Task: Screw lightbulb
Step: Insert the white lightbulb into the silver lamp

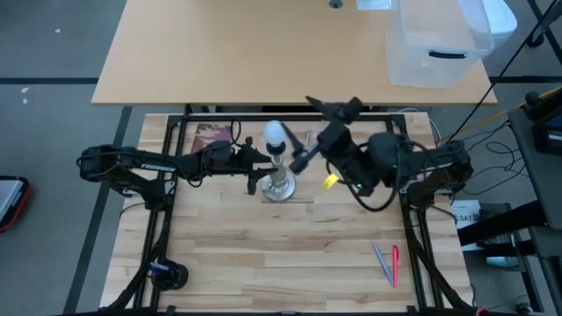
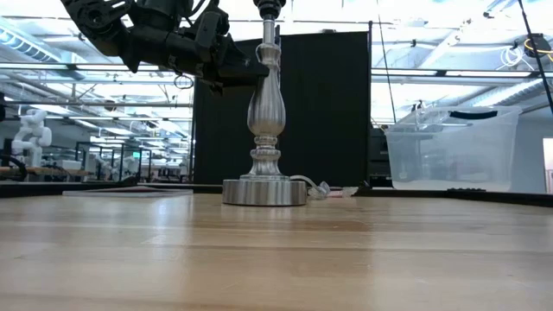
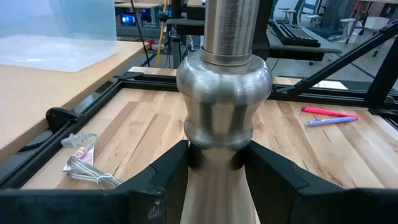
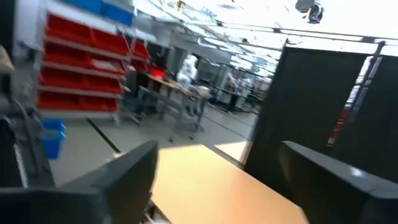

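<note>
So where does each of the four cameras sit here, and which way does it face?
High: overhead, straight down; both arms, bulb atop the lamp stand.
Low: table height, level across; stand centre, left arm coming in above.
Left wrist: behind the left gripper, its fingers clamped on the stand's stem.
Right wrist: past the open right gripper, facing the room.
Shared: the stand, in all but the right wrist view.
</note>
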